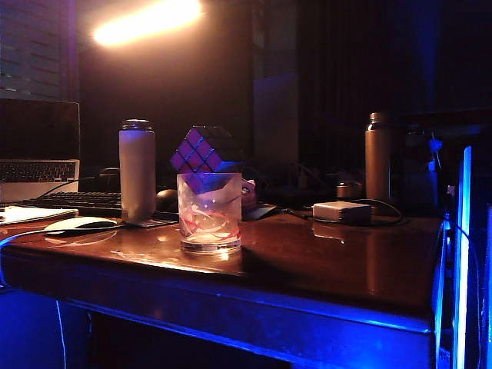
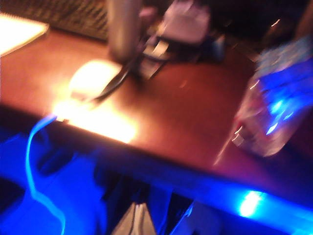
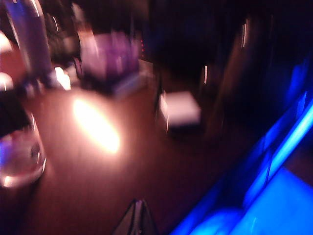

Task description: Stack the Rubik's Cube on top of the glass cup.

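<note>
The Rubik's Cube point(image 1: 206, 151) already sits on the rim of the glass cup point(image 1: 209, 213), tipped so that one corner dips into the mouth and the opposite corner points up; the cup stands upright near the front edge of the wooden table point(image 1: 323, 261), left of centre, with the white bottle point(image 1: 137, 171) just beside it to the left and slightly farther back. Neither arm shows in the exterior view, so both appear to be clear of the stack. In the left wrist view the left gripper point(image 2: 138, 221) shows only as a blurred tip hanging off the table's near edge, and I cannot tell how its jaws stand; the cup point(image 2: 274, 112) lies ahead and to its right. The right gripper point(image 3: 139, 219) is closed and empty, its tip meeting in a point over the near part of the table, with the cup point(image 3: 19, 156) well off to its left. By my judgement the stacking looks done.
</note>
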`<state>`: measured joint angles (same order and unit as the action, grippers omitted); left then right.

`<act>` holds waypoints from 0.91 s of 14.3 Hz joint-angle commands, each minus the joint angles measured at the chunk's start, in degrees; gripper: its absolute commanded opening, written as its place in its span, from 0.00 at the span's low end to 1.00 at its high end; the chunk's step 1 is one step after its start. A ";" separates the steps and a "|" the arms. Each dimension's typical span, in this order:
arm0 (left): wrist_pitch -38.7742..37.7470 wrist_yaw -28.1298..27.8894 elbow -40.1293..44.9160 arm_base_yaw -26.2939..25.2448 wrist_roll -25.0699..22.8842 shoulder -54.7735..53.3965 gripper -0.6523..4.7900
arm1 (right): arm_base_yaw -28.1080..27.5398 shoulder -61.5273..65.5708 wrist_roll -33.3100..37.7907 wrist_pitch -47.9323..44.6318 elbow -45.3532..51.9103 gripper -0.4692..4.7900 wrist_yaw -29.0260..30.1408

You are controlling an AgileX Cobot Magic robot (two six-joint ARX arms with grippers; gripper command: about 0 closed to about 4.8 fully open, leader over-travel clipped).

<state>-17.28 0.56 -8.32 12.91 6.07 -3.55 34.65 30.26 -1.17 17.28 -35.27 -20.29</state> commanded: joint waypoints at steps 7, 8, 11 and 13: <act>4.55 -0.35 6.95 0.02 -6.32 0.04 0.11 | -0.07 -6.32 2.69 -20.68 25.27 0.09 0.74; 4.70 -0.35 7.30 0.02 -6.27 0.00 0.11 | -0.07 -6.43 2.71 -22.40 27.69 0.09 1.09; 4.76 -0.46 7.30 0.02 -6.62 0.00 0.11 | -0.07 -6.97 2.73 -26.12 32.68 0.09 1.01; 4.76 -0.48 7.30 0.02 -6.56 0.02 0.11 | -0.07 -6.97 2.75 -26.23 34.38 0.09 1.22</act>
<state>-12.19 0.19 -1.56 12.91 -0.38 -3.55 34.63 23.24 1.43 -7.57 -1.02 -19.29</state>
